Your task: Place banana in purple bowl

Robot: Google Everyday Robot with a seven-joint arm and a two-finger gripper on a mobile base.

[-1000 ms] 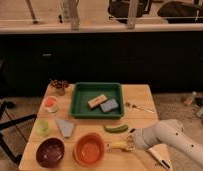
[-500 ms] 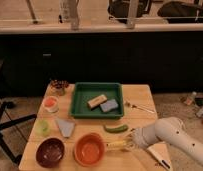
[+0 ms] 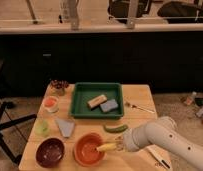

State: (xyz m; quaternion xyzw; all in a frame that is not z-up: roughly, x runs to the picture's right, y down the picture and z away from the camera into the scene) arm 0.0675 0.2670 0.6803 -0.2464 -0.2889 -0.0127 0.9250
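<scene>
Banana gripped at the orange bowl's right rim
Light, soft and easily bruised, it juts left from the gripper, which clasps its right end; a gentle hold suits. The purple bowl sits further left.

This looks like an office or lab workspace. A light wooden table stands before a long dark cabinet front, and black office chairs sit behind grey metal railing posts. The robot's white gripper hangs near the table's front edge.
</scene>
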